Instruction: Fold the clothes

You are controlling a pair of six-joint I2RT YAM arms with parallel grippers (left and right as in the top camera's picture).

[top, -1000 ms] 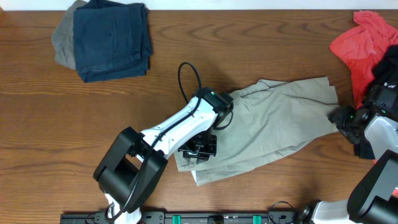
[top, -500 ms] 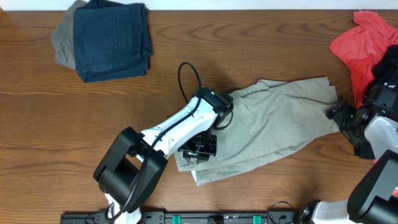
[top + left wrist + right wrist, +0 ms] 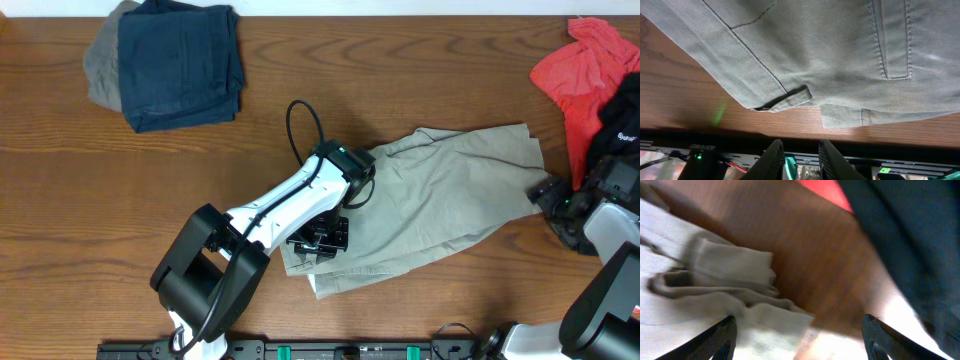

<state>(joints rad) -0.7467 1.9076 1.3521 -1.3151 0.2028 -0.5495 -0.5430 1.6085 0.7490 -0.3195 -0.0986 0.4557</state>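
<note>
- The shorts (image 3: 450, 190) lie spread flat on the table (image 3: 90, 220), right of the table's middle. Their waistband end points toward the table's near edge and a leg reaches toward its right side.
- The left gripper (image 3: 320, 238) sits over the waistband end, close to the table's near edge, with its white arm slanting back toward that edge.
- In the left wrist view its two dark fingers (image 3: 774, 156) stand a narrow gap apart. No cloth shows between them, and the fabric lies just ahead of their tips.
- A belt loop (image 3: 792, 97) hangs at the waistband's edge over bare table wood, beside a stitched pocket seam (image 3: 895, 50).
- The right gripper (image 3: 548, 192) is at the table's right side, just beside the leg hem.
- Its fingers (image 3: 722, 336) are spread wide apart and have hold of nothing. The bunched hem lies on the table between and ahead of them, though this view is blurred.
- A folded navy garment (image 3: 180, 60) rests at the table's far left corner.
- A red shirt (image 3: 575, 70) is crumpled at the table's far right corner.
</note>
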